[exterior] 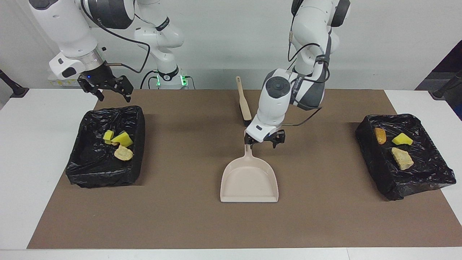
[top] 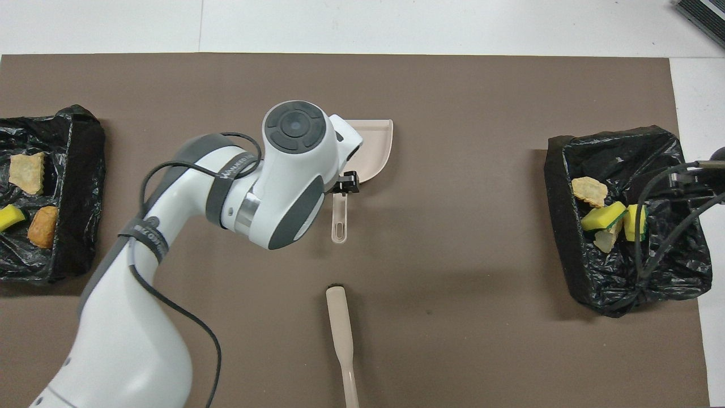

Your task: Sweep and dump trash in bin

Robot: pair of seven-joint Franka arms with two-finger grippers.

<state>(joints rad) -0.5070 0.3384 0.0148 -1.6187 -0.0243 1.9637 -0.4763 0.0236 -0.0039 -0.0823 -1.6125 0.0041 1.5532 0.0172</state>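
The beige dustpan point(exterior: 249, 180) lies flat mid-table with nothing in it, its handle point(exterior: 247, 151) pointing at the robots; it also shows in the overhead view point(top: 375, 148). My left gripper point(exterior: 263, 140) is open just over the handle's end, holding nothing. The trash lies in two black-lined bins. Yellow sponge chunks point(exterior: 122, 139) and a bread piece point(exterior: 123, 153) are in the bin point(exterior: 104, 177) at the right arm's end. An orange-brown piece point(exterior: 380, 135), a yellow chunk point(exterior: 401, 139) and a bread piece point(exterior: 402, 158) are in the bin point(exterior: 375, 159) at the left arm's end. My right gripper point(exterior: 106, 92) waits open over its bin.
The beige hand brush point(exterior: 243, 98) lies on the brown mat point(exterior: 173, 216) nearer to the robots than the dustpan; its handle shows in the overhead view point(top: 340, 326). The right arm's cables point(top: 668, 187) hang over its bin point(top: 566, 226).
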